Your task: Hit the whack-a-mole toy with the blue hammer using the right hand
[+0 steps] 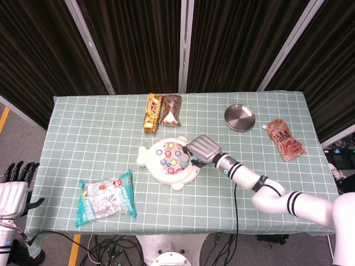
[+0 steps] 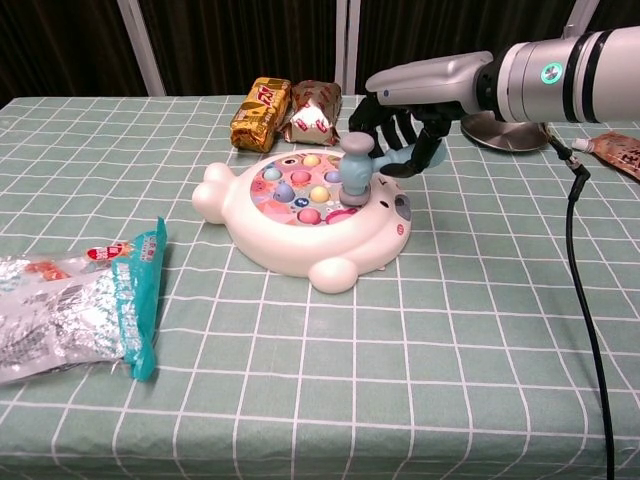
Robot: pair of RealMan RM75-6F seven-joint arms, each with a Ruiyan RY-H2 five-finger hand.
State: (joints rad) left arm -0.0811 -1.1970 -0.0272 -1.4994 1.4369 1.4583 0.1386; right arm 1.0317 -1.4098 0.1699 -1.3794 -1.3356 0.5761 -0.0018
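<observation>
The whack-a-mole toy [image 1: 169,162] [image 2: 300,228] is a white animal-shaped base with coloured pegs, lying mid-table. My right hand [image 1: 204,149] [image 2: 405,120] hovers over the toy's right side and grips the handle of the blue hammer [image 2: 360,165] [image 1: 183,159]. The hammer head points down and sits on or just above the pegs at the right of the toy. My left hand [image 1: 12,191] hangs off the table's left edge, fingers spread, holding nothing.
Two snack packs [image 1: 162,111] [image 2: 285,112] lie behind the toy. A teal snack bag [image 1: 105,199] [image 2: 75,305] lies front left. A steel dish [image 1: 239,117] and a brown pouch [image 1: 285,139] sit at the back right. A black cable [image 2: 580,260] trails from my right arm.
</observation>
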